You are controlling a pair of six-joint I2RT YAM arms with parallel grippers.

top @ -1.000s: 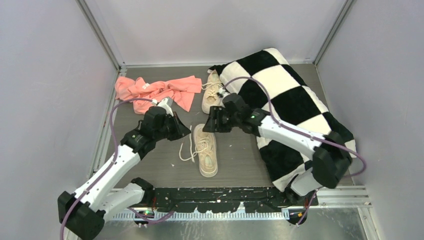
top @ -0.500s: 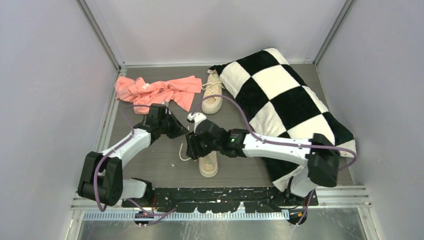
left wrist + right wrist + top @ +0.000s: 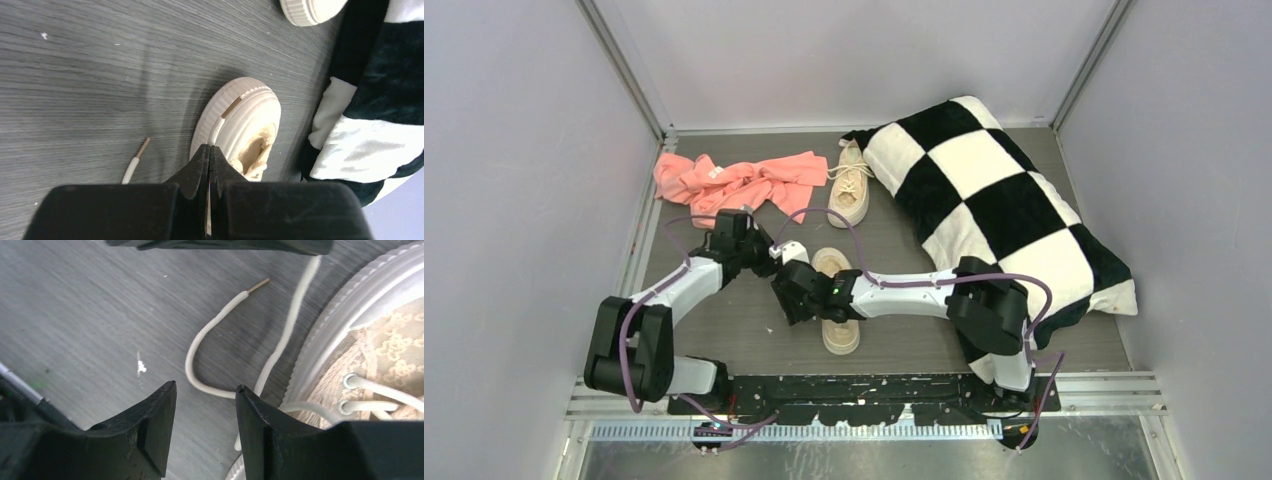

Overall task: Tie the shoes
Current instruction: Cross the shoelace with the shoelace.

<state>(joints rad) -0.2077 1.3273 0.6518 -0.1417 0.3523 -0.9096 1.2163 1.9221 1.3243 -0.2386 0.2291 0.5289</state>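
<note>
The near shoe (image 3: 841, 330) (image 3: 245, 120) (image 3: 375, 340), beige with a ribbed pale sole, lies mid-table, half covered by my right arm. Its mate (image 3: 849, 190) stands further back against the pillow. My left gripper (image 3: 771, 257) (image 3: 209, 147) is shut on a cream lace (image 3: 218, 125) (image 3: 288, 335) that runs from its tips down to the near shoe. My right gripper (image 3: 784, 303) (image 3: 205, 390) hangs open just left of that shoe, above a loose curled lace end (image 3: 189, 365) lying on the table, with nothing between its fingers (image 3: 155, 410).
A black-and-white checkered pillow (image 3: 994, 200) (image 3: 370, 100) fills the right side of the table. A pink cloth (image 3: 744, 180) lies at the back left. Grey walls close in the table on three sides.
My right arm has moved from over the back end of the near shoe to its left side. My left arm has folded back, and its gripper has stayed shut by the near shoe.
</note>
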